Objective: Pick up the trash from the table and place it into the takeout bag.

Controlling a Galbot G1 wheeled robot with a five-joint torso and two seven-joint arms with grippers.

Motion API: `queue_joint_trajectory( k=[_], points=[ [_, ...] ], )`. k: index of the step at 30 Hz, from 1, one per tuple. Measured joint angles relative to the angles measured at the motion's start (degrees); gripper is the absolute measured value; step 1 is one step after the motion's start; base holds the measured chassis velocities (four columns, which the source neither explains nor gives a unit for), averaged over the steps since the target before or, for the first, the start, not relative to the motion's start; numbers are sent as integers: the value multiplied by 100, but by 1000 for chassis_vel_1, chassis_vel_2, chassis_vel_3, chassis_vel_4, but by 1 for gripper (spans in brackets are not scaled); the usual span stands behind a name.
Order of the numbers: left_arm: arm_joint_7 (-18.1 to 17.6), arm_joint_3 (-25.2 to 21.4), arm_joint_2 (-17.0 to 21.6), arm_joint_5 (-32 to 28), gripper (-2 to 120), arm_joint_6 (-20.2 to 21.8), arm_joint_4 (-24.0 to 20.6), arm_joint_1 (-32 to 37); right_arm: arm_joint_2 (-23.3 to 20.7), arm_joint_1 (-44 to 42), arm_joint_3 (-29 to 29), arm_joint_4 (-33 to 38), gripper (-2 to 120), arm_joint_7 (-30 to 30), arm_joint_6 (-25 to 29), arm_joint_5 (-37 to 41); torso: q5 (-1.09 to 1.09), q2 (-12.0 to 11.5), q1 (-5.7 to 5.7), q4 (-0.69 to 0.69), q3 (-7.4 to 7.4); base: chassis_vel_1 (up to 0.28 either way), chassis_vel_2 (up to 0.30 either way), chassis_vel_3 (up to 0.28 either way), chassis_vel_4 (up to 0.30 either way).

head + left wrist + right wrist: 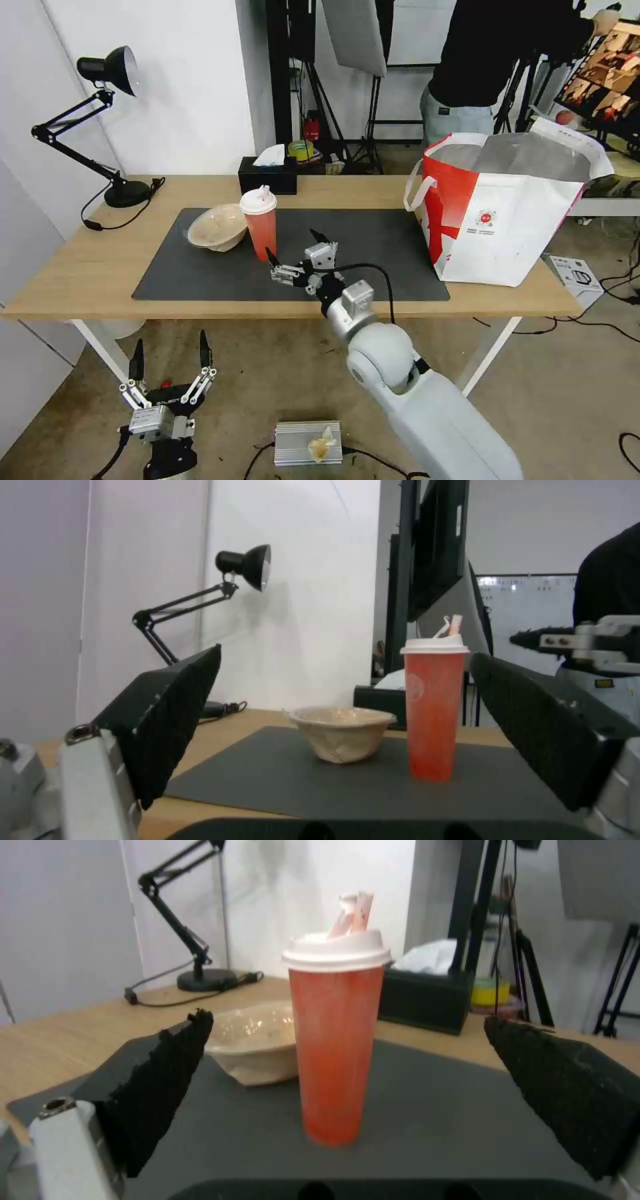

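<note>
On the dark grey mat [373,247] in the head view, your right gripper [294,256] sits low over the table [80,273], just beside the red drink cup [261,224] on its right, jaws spread wide and holding nothing. The beige paper bowl [217,227] rests close behind the cup on its left, and the takeout bag [507,207] stands open-mouthed at the table's right end, well apart from both. Your left gripper [170,366] is parked in front of the table edge, open and empty.

From the left wrist view, the cup [434,710] stands upright on the mat with the bowl [343,732] near its side; the two look apart here, though how closely is hard to tell.

In the right wrist view, the cup [337,1040] is centred between the two black fingers [163,1090], neither pad touching it yet. To do this grasp well, I would keep that centring, ease forward until the cup body sits deep between the pads, and close on the middle of the wall, below the white lid [337,951]. A thin cup like this probably dents, so squeeze gently, and watch the far finger near the bowl [257,1050].
</note>
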Motion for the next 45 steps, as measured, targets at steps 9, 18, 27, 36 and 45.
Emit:
queue_joint_trajectory(
  k=[9, 18, 27, 36, 45],
  points=[
    [-10, -8, 9, -41, 100, 4, 9, -10, 143, 486, -237, -363, 100, 308, -316, 395, 0, 0, 1, 0, 0, 0, 0, 0, 0],
    [-16, -29, -20, -70, 100, 4, 5, 7, 206, 1123, -460, -801, 100, 531, -442, 788, 0, 0, 1, 0, 0, 0, 0, 0, 0],
    [-17, -57, -105, -48, 100, -11, -30, 52, 265, 1618, -650, -1112, 100, 639, -555, 1159, 0, 0, 1, 0, 1, 0, 0, 0, 0],
    [-17, -71, -249, 48, 100, -26, -103, 148, 363, 1783, -820, -1254, 100, 650, -598, 1185, 0, 0, 1, 0, 0, 0, 0, 0, 0],
    [-17, -167, -324, 122, 100, -40, -179, 282, 713, 1953, -917, -1706, 100, 784, -654, 1136, 0, 0, 1, 0, 0, 0, 0, 0, 0]
  ],
)
